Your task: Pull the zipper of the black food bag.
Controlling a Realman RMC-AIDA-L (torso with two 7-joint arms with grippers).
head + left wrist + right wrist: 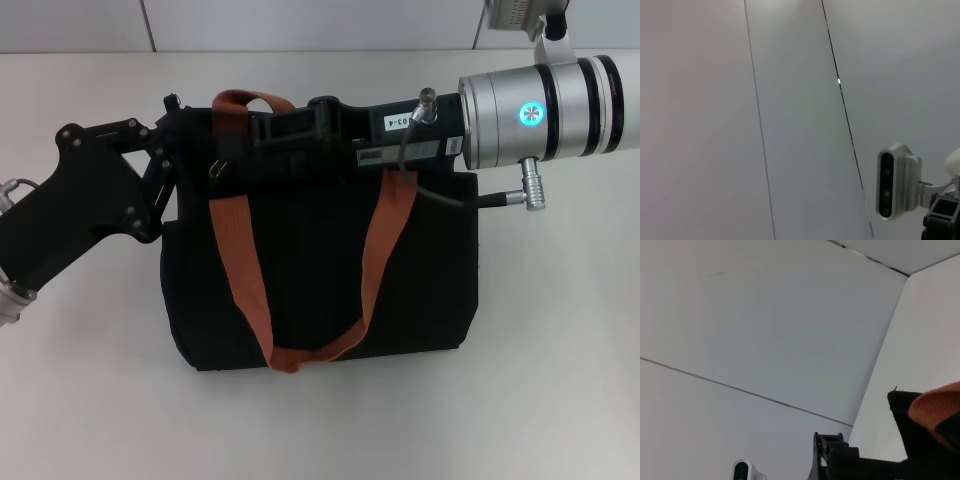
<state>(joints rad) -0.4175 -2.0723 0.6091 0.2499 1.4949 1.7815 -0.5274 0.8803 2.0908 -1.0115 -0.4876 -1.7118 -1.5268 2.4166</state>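
The black food bag [320, 270] stands in the middle of the white table, with two orange-brown straps [235, 260] draped down its front. A small silver tab, which looks like the zipper [215, 170], hangs near the bag's top left corner. My left gripper [172, 135] reaches in from the left and is at that top left corner. My right gripper [235, 125] reaches in from the right along the bag's top edge, its tip near the left strap. The right wrist view shows a corner of the bag [905, 425] and a strap [936, 410].
The white table [560, 380] lies around the bag, with a white wall behind it. The right arm's silver wrist [545, 110] and its cable [440, 190] hang over the bag's top right. The left wrist view shows only the wall and the other arm's camera [896, 182].
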